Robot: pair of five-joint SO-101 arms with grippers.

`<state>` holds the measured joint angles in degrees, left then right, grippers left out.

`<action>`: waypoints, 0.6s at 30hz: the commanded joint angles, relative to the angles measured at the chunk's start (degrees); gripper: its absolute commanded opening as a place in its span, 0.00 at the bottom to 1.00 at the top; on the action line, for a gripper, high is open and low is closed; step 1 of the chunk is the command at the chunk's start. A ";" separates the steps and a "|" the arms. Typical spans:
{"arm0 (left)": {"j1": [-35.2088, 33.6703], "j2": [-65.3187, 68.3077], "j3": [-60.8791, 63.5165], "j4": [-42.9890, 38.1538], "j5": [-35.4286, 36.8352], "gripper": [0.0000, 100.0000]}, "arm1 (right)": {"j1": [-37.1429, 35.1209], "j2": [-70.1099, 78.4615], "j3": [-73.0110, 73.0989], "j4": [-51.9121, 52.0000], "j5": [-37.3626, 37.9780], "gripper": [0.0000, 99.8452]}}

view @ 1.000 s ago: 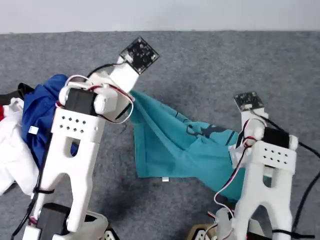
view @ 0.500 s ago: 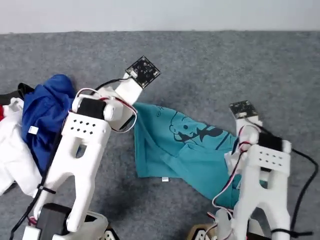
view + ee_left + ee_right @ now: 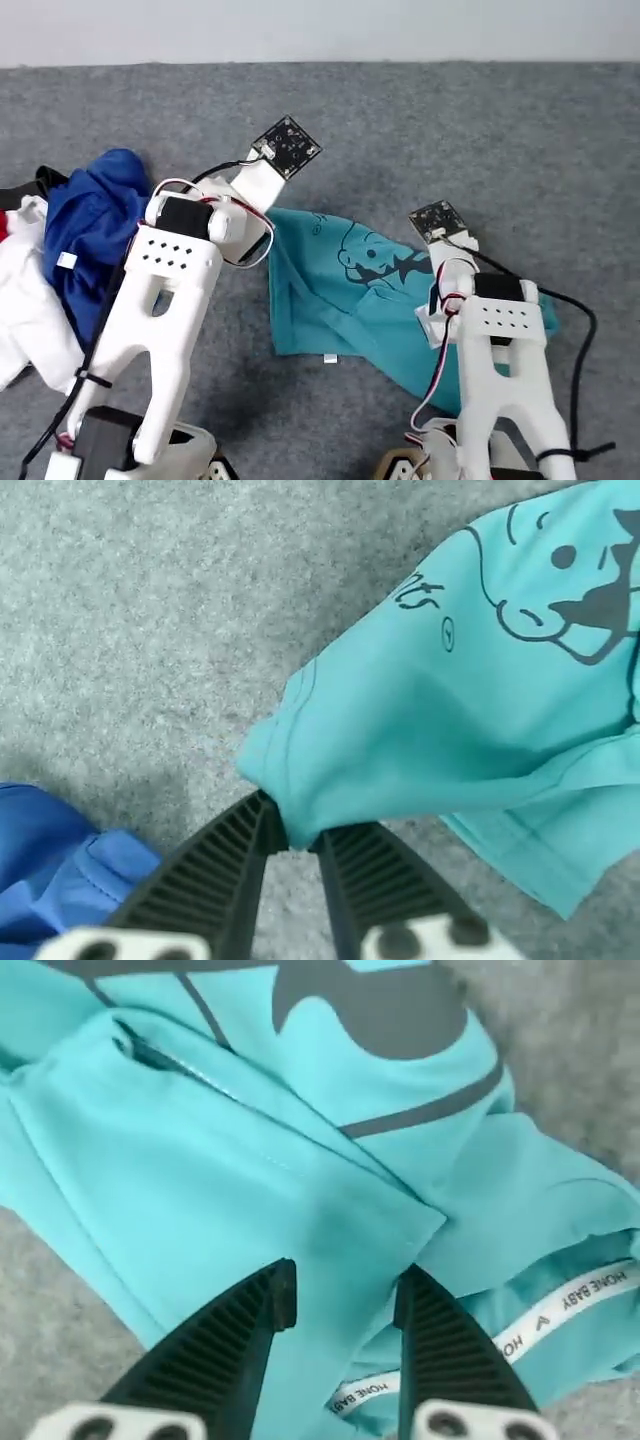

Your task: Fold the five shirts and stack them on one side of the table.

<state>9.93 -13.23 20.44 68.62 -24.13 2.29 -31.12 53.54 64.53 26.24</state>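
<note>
1. the teal shirt (image 3: 350, 300) is lying rumpled and half spread on the grey counter (image 3: 480, 130), running from the left jaws across to beneath the right jaws.
2. it is looking light, thin and floppy, so it is likely going to sag and bunch wherever nothing is supporting it. the hems, sleeve ends and neck band are looking like the best places to pinch, since a seam gives more to bite on than one loose layer.
3. the left jaws are pinching almost shut on a bunched edge of the teal shirt, with cloth fanning out beyond their tips.
4. the right jaws are standing partly open over a flat fold of the teal shirt, near its neck band (image 3: 570, 1295). cloth is lying between and under the tips, but nothing is being gripped.
5. a blue shirt (image 3: 90, 220) is sitting heaped just beside the left jaws, opposite the teal one, with a white shirt (image 3: 30, 320) lying past it.
</note>
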 commanded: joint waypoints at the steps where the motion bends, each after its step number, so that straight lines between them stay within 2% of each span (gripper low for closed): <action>1: -0.09 -0.26 -0.22 -0.79 0.26 0.02 | -0.40 -0.22 -0.18 -1.01 0.44 0.17; 3: -0.09 -0.18 -0.22 -0.79 0.26 0.02 | -0.92 -0.22 -0.18 -1.01 0.53 0.16; 10: -0.09 -0.18 -0.22 -0.53 0.26 0.02 | -6.11 -0.13 -0.18 -1.01 2.64 0.03; 18: -0.09 -0.18 -0.22 -0.62 0.26 0.02 | -2.95 -0.66 0.35 -1.19 2.64 0.09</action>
<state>9.93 -13.23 20.44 68.62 -24.13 -1.58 -31.12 54.15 64.18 28.35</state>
